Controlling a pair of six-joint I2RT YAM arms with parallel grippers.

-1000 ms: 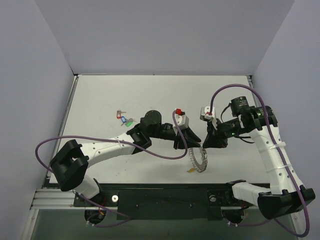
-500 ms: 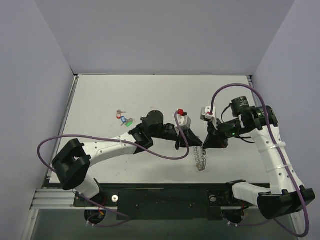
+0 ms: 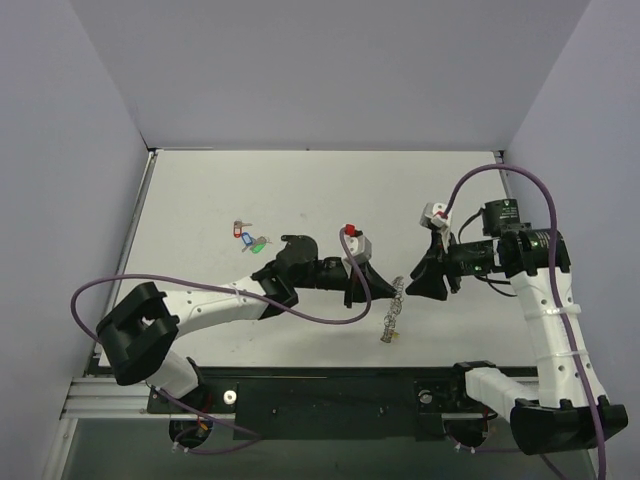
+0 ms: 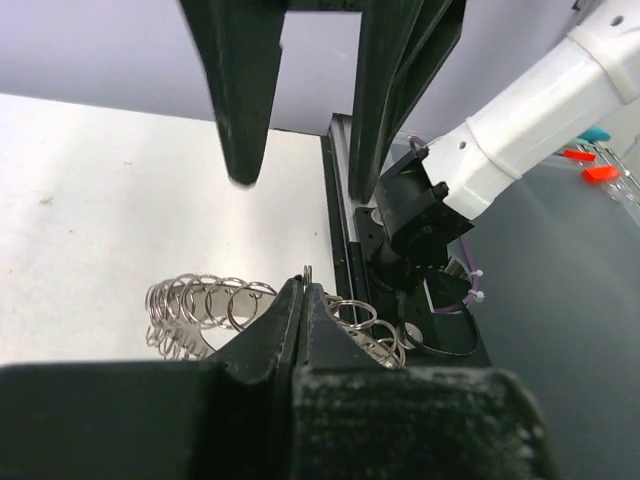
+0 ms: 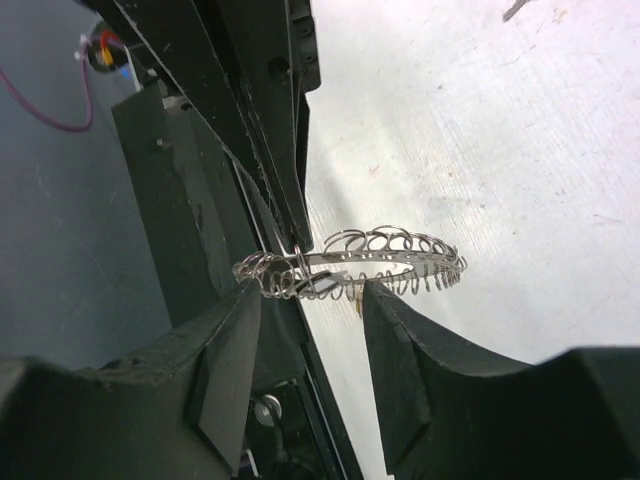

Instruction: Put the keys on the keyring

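Note:
The keyring point(image 3: 392, 316), a silver loop fringed with small rings, hangs edge-on over the table's near part. My left gripper point(image 3: 383, 296) is shut on one small ring at the loop's top. In the left wrist view that ring pokes up between the left gripper's point(image 4: 303, 286) closed tips, and the keyring point(image 4: 200, 304) curves away to the left. My right gripper point(image 3: 411, 283) stands open just to the right. In its wrist view the right gripper point(image 5: 310, 312) straddles the keyring point(image 5: 400, 250) without touching it. A small yellow tag point(image 5: 357, 306) hangs under the loop. Loose keys point(image 3: 249, 238) with blue, green and red tags lie at the left.
The black base rail point(image 3: 330, 392) runs along the table's near edge, just below the hanging ring. Purple cables point(image 3: 330, 316) loop off both arms. Grey walls enclose the white table point(image 3: 300, 190) on three sides.
The left gripper has shut on the keyring. The right gripper has opened and let go. The ring swung from nearly flat to edge-on.

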